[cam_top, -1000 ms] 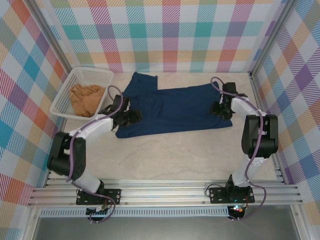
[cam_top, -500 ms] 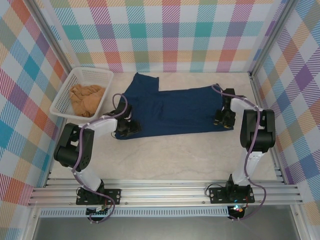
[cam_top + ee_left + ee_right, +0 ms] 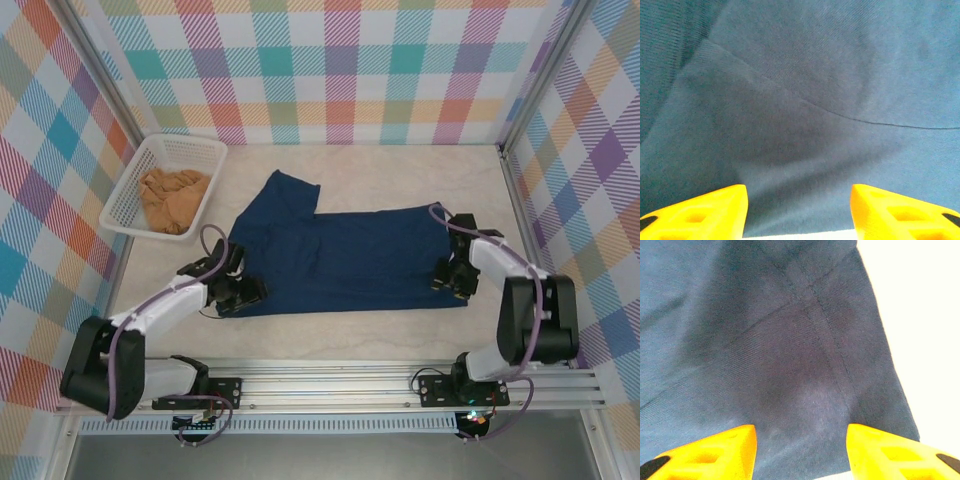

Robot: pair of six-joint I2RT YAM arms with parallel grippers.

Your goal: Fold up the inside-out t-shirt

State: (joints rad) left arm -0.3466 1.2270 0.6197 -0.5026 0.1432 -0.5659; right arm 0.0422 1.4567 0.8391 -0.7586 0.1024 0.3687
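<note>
T-shirt (image 3: 345, 255) has slid toward the near edge over the last second. It was up by the back wall and now lies mid-table (image 3: 400, 330), long axis left-right, one sleeve (image 3: 285, 195) sticking out toward the back on the left side. Both arms came back with it, one at each end of the near hem. My read is a drag to bring the cloth into reach and flatten it, with one lengthwise fold already made. The body looks mostly flat, apart from a soft crease in the left wrist view and a seam cross in the right wrist view. Nothing stands in the way on the table. The white basket (image 3: 125, 190) sits well apart at back left with the tan-orange garment (image 3: 172, 197) inside it, clear of the shirt. Left gripper (image 3: 240, 292) is over the left hem corner, fingers part-open with flat cloth spanning the gap and no pinch visible. Right gripper (image 3: 450, 275) is the same at the right hem corner, fingers apart over the cloth edge.
</note>
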